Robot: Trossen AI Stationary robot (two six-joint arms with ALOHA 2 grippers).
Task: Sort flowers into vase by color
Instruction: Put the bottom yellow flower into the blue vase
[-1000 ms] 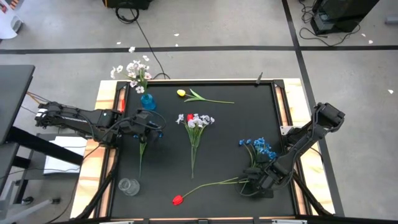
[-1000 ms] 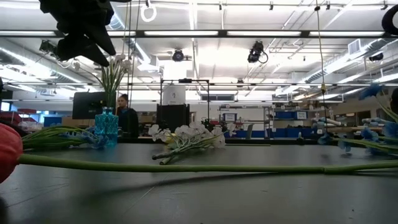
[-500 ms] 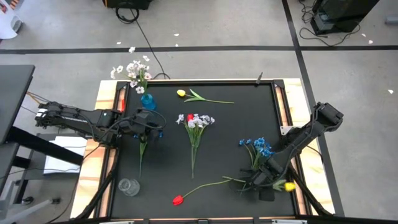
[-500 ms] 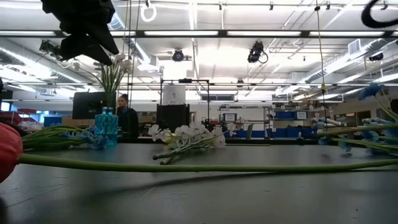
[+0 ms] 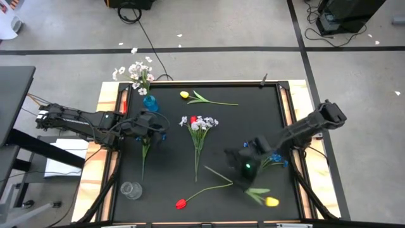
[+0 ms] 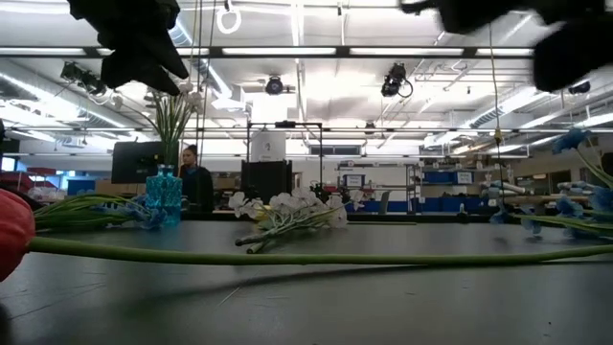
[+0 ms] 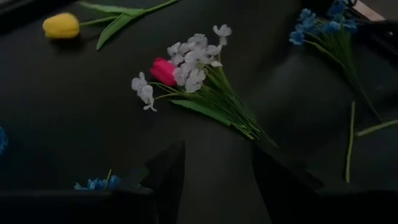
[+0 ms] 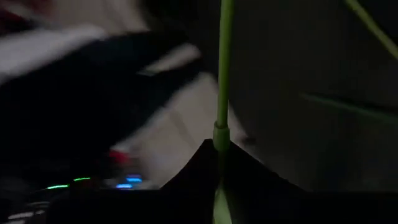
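Note:
My right gripper (image 5: 237,177) is over the mat's near right part, shut on a yellow tulip's green stem (image 8: 221,93); its head (image 5: 271,201) points to the near right corner. My left gripper (image 7: 217,180) stands open at the left edge, above a blue spray (image 7: 93,185) that lies on the mat. A blue vase (image 5: 150,103) at the far left holds white blossoms (image 5: 138,69). On the mat lie another yellow tulip (image 5: 184,95), a white bunch with a red bloom (image 5: 198,121), a blue spray (image 5: 266,151) and a red tulip (image 5: 181,203). My right gripper pinches the yellow tulip's stem (image 8: 219,134) between its two shut fingers, at a knot partway along it. The fingers slant down from the table's right side and lie across the stem. The bare end (image 5: 205,168) sticks out toward the middle; whether the head touches the mat, I cannot tell.
A clear glass vase (image 5: 131,189) stands at the near left corner. The black mat (image 5: 240,126) has wooden rails (image 5: 107,171) along its left and right sides. A person (image 6: 194,177) stands behind the table in the room.
My right gripper has risen from the near right corner and swung toward the table's middle, rolling as it went. The yellow tulip has come up with it, and its head has moved from beside the right rail toward the near edge.

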